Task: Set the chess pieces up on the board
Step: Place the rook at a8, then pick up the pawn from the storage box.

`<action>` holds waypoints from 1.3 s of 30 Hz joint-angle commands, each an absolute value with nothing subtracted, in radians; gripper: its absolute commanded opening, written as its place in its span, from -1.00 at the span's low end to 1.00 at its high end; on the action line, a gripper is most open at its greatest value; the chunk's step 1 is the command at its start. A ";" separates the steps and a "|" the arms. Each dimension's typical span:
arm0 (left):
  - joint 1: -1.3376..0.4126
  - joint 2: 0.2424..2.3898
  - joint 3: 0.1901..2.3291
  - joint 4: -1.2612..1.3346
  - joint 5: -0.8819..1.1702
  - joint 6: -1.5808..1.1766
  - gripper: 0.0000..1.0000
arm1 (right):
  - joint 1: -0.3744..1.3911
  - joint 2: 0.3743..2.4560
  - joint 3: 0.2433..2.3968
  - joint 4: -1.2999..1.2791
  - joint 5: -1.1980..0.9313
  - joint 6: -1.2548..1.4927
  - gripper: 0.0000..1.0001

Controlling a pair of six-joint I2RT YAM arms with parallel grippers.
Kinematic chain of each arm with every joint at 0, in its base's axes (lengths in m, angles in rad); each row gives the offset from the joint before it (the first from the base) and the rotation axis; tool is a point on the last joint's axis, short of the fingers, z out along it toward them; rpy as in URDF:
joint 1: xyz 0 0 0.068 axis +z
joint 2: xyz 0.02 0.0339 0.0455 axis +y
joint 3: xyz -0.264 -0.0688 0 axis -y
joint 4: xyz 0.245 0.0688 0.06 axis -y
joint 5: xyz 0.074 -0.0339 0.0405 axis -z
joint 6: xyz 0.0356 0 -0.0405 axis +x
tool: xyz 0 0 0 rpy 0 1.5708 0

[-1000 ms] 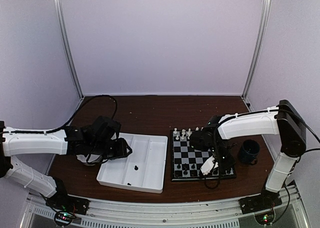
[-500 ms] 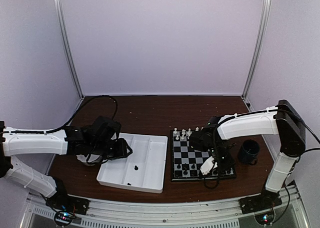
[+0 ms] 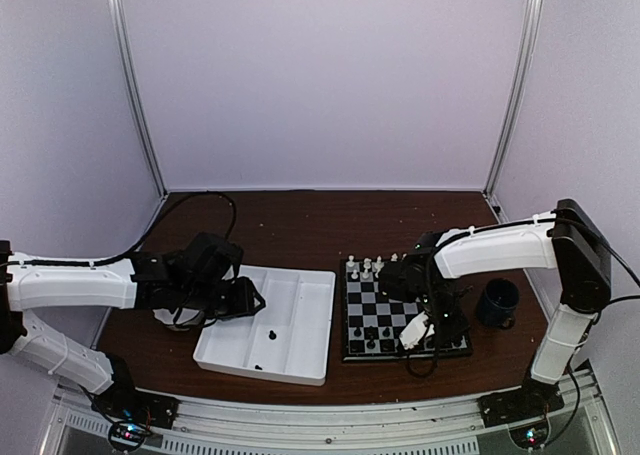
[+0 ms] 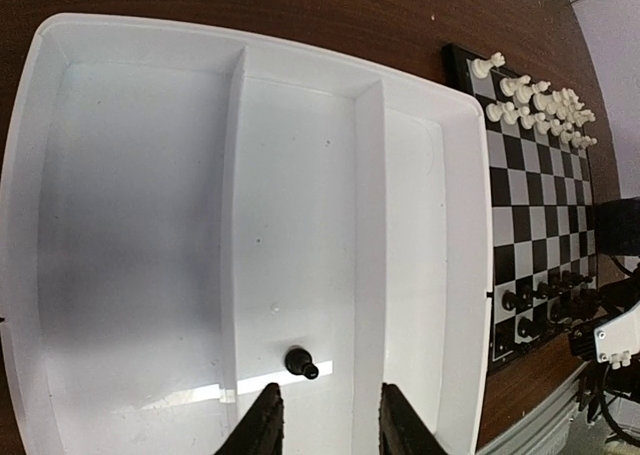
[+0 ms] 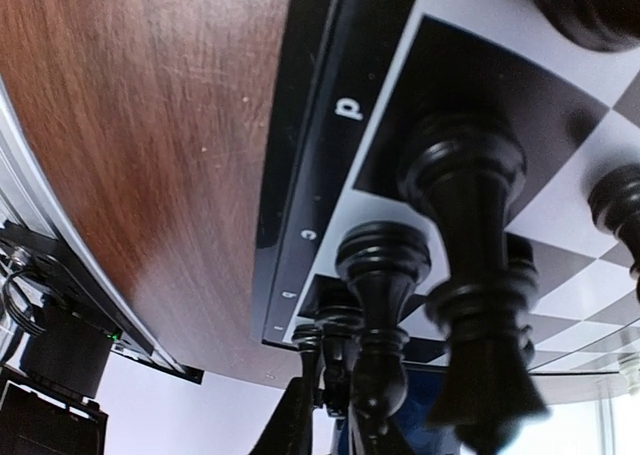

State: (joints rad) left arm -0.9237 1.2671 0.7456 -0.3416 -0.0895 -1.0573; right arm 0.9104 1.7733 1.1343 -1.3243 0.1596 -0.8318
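Nearly all chessmen (image 4: 540, 100) stand on the board (image 3: 400, 310), two black pieces lie in the tray (image 4: 140, 35) before released left fingers (image 4: 262, 425), and the right fingers (image 5: 290, 425) cannot be judged.

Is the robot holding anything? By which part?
The left gripper holds nothing; its fingers stand apart above a black piece in the tray. The right gripper sits among black pieces on the board; whether it grips one cannot be told.

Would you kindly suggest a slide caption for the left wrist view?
Left end effector open above a white divided tray with a black chess piece in its middle compartment, chessboard alongside.
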 commanded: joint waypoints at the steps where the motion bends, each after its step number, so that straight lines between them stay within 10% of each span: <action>1: -0.920 1.268 0.765 -0.365 -0.088 -1.025 -0.33 | 0.917 1.705 1.188 -1.399 0.098 -0.819 -0.64; 39: -1.032 1.837 1.353 -0.958 -0.139 -0.813 -0.53 | 0.399 0.991 0.902 -0.876 -0.426 -0.549 -0.22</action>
State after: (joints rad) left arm -1.0397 1.8183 1.3285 -0.9234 -0.1493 -0.8139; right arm 0.4061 0.9840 0.9108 -0.9070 -0.3904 -0.5636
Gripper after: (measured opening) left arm 0.224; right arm 0.390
